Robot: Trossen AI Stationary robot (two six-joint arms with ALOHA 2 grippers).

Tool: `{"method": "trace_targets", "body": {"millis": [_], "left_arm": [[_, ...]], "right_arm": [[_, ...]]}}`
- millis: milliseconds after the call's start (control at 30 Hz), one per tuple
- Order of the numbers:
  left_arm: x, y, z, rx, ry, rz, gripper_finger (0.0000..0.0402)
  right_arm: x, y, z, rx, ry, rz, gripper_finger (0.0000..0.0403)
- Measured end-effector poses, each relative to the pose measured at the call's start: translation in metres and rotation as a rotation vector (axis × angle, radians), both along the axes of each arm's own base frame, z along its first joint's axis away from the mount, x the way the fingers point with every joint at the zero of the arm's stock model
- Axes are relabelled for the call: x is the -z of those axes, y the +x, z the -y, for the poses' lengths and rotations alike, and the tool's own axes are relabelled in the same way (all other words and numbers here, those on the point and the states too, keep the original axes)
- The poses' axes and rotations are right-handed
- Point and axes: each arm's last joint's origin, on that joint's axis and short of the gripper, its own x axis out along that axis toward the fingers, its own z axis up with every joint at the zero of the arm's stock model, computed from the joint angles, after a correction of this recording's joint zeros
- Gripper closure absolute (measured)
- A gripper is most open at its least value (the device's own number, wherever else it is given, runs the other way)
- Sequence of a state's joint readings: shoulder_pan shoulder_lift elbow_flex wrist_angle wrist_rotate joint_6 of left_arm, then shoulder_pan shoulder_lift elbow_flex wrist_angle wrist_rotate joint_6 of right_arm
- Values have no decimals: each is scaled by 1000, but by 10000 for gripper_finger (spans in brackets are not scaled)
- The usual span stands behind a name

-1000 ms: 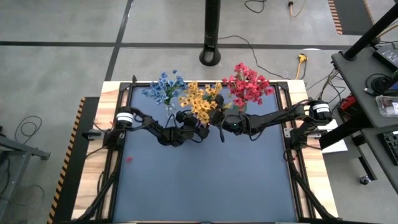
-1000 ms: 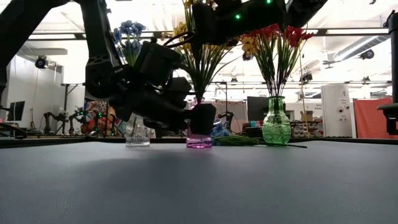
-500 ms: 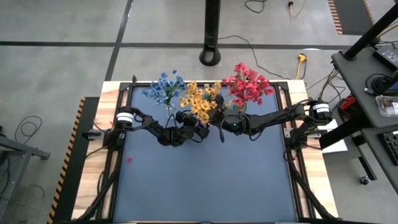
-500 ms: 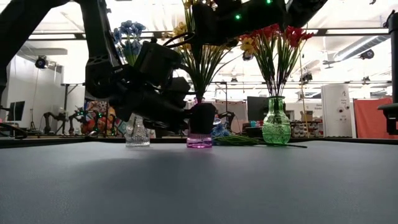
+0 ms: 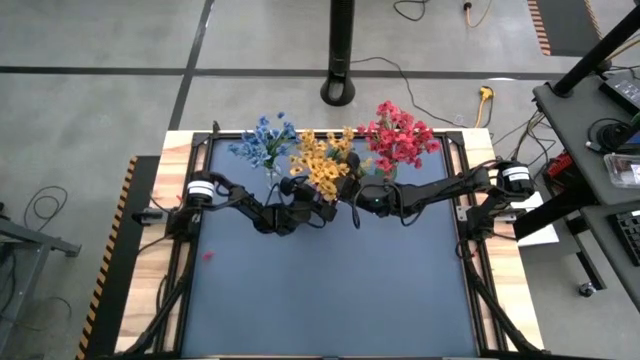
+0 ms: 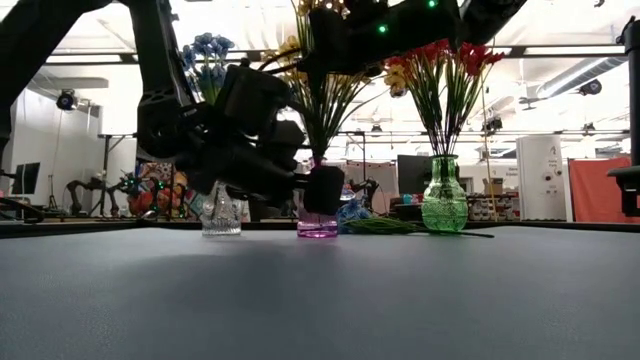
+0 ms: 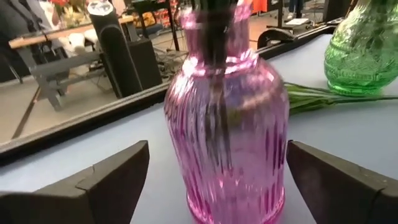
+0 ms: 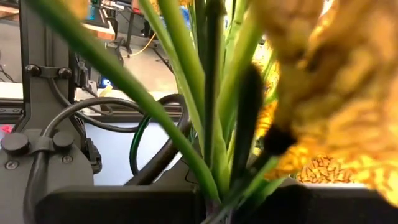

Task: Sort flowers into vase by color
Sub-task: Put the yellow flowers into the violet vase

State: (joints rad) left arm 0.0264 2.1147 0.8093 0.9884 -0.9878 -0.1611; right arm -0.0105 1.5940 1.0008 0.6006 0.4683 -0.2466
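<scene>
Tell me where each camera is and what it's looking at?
High view: above the table, looking straight down; both arms reach toward the yellow flowers.
Low view: at tabletop height, looking across into the room; the arms come in from above.
Left wrist view: on the left arm, facing the pink vase; its two fingers flank the vase.
Right wrist view: on the right arm, close against green stems.
Shared: the low view also shows the pink vase.

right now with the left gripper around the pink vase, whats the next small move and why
Probably close the left gripper gently on the pink vase to steady it. Its fingers stand open on either side of the vase, apart from the glass, while the right gripper works high among the yellow flowers standing in it.
</scene>
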Motion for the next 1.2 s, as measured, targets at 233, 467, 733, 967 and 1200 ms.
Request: {"method": "trace_targets", "body": {"millis": [233, 467, 733, 967, 1200], "left_arm": [[-4, 1, -5, 4, 12, 20, 39], [-6, 2, -13, 45, -9, 56, 39], [-6, 2, -18, 68, -18, 66, 39], [3, 2, -24, 98, -33, 54, 39], [5, 3, -26, 104, -32, 76, 51]], "right_arm": [[0, 0, 1, 2, -1, 0, 381], [0, 0, 1, 2, 0, -5, 381], [1, 0, 1, 2, 0, -10, 381], [1, 0, 1, 2, 0, -11, 381], [1, 0, 2, 3, 0, -13, 381]]}}
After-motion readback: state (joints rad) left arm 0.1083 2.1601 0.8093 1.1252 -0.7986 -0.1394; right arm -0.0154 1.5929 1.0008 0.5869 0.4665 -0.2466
